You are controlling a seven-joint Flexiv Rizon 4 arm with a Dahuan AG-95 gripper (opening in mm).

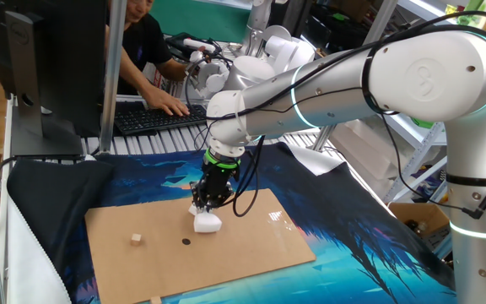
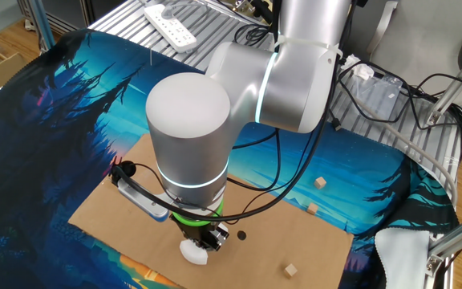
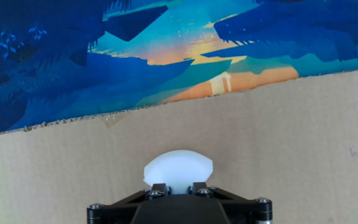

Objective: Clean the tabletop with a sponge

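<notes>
The black two-finger gripper (image 1: 207, 205) is clamping the white soft foam sponge (image 1: 207, 222) and pressing it onto the brown cardboard tabletop (image 1: 251, 241). The small dark spot (image 1: 186, 241) is lying just beside the sponge, between it and the tiny tan cube (image 1: 135, 240), seemingly marking the wiping direction.

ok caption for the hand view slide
Gripper holding a white sponge over the brown cardboard tabletop, with the blue patterned mat beyond its edge.
</notes>
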